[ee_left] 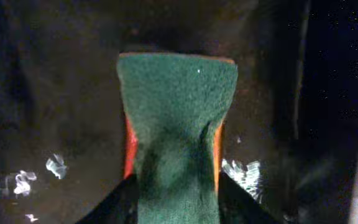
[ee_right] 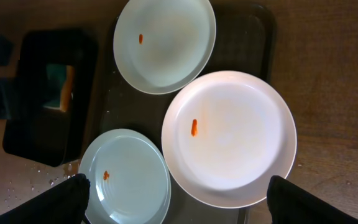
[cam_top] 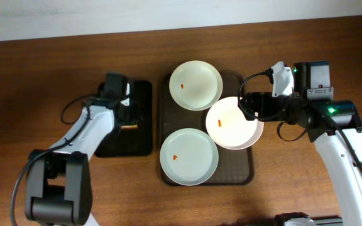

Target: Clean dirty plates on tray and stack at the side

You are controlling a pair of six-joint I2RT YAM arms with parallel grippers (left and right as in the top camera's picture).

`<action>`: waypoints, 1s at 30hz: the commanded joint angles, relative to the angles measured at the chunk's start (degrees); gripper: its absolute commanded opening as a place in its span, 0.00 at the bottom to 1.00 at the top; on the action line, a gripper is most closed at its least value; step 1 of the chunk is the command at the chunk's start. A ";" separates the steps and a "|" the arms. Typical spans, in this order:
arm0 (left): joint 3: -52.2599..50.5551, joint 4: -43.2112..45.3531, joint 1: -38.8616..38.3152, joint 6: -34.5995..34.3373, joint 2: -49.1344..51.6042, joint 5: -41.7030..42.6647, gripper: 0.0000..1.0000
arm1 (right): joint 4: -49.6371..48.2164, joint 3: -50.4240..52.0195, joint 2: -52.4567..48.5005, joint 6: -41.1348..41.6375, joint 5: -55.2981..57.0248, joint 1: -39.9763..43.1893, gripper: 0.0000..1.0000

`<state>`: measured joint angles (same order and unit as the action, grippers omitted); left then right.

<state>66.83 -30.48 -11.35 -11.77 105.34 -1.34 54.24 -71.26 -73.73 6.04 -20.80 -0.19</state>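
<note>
Three white plates, each with a small orange smear, lie on the dark brown tray [cam_top: 244, 171]: one at the back [cam_top: 195, 85], one on the right [cam_top: 234, 123], and a faintly bluish one at the front [cam_top: 189, 157]. My right gripper [cam_top: 249, 105] is open and empty above the right plate's edge. In the right wrist view its fingers [ee_right: 178, 196] straddle the right plate [ee_right: 229, 137], with the back plate [ee_right: 165, 43] and the front plate [ee_right: 126, 177] beside it. My left gripper [cam_top: 127, 119] is shut on a green and orange sponge [ee_left: 176, 118] over the black tray.
A smaller glossy black tray [cam_top: 137, 139] lies left of the brown tray, wet with droplets [ee_left: 55, 167]. It also shows in the right wrist view [ee_right: 42, 124]. Bare wooden table [cam_top: 30, 75] surrounds both trays, and a pale wall runs along the back.
</note>
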 commanded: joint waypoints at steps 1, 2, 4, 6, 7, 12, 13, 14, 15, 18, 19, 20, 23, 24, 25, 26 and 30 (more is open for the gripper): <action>-5.86 4.39 -0.39 0.09 -0.02 -0.57 0.29 | 0.02 -1.29 0.22 0.48 0.50 0.15 0.92; -7.34 5.35 -0.39 0.11 -0.02 -0.57 0.27 | 0.02 -1.29 0.22 0.48 0.50 0.15 0.92; -8.87 6.47 -0.39 0.11 -0.02 -0.55 0.01 | 0.02 -1.29 0.22 0.48 0.48 0.15 0.92; -8.50 5.92 -0.39 0.13 -0.42 -0.33 0.00 | 0.02 -1.29 0.22 0.48 0.48 0.15 0.92; -7.58 4.63 -0.37 0.09 -0.85 -0.31 0.00 | 0.02 -1.29 0.22 0.48 0.48 0.15 0.92; 3.45 -6.10 -0.11 1.22 -4.24 -0.57 0.19 | 0.04 -1.29 0.22 0.48 0.50 0.15 0.92; 3.74 -6.10 -0.11 1.20 -4.24 -0.57 0.29 | 0.04 -1.29 0.22 0.48 0.50 0.15 0.93; 3.72 -6.05 -0.11 1.20 -4.20 -0.59 0.36 | 0.04 -1.29 0.22 0.48 0.50 0.15 0.92; 3.72 -6.12 -0.11 1.18 -3.82 -1.31 0.42 | 0.22 -1.29 0.22 0.48 0.50 0.15 0.92; 3.69 -5.60 -0.17 1.16 -1.75 -1.60 0.43 | 0.46 -1.29 0.22 0.48 0.50 0.15 0.92; 3.69 -5.62 -0.22 1.16 0.55 -1.42 0.41 | 0.44 -1.29 0.22 0.46 0.50 0.15 0.92; 3.67 -5.64 -0.52 1.16 2.71 -1.18 0.39 | 0.46 -1.29 0.22 0.48 0.50 0.15 0.92; 3.67 -5.62 -1.27 1.16 6.05 -1.22 0.22 | 0.46 -1.29 0.22 0.46 0.50 0.15 0.92; 3.67 -5.49 -1.29 1.14 6.27 -1.22 0.03 | 0.46 -1.29 0.22 0.48 0.50 0.15 0.92; 3.72 -5.31 -1.29 1.14 6.25 -1.22 0.00 | 0.46 -1.29 0.22 0.48 0.50 0.15 0.92; 3.80 -5.33 -1.29 1.14 6.23 -1.22 0.00 | 0.44 -1.29 0.22 0.48 0.50 0.15 0.93; 4.61 -6.10 -1.22 1.14 6.10 -1.42 0.00 | 0.61 -1.29 0.22 0.48 0.50 0.15 0.93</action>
<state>70.35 -35.77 -12.38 -10.92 110.28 -2.39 54.74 -71.26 -73.73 6.09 -20.80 -0.19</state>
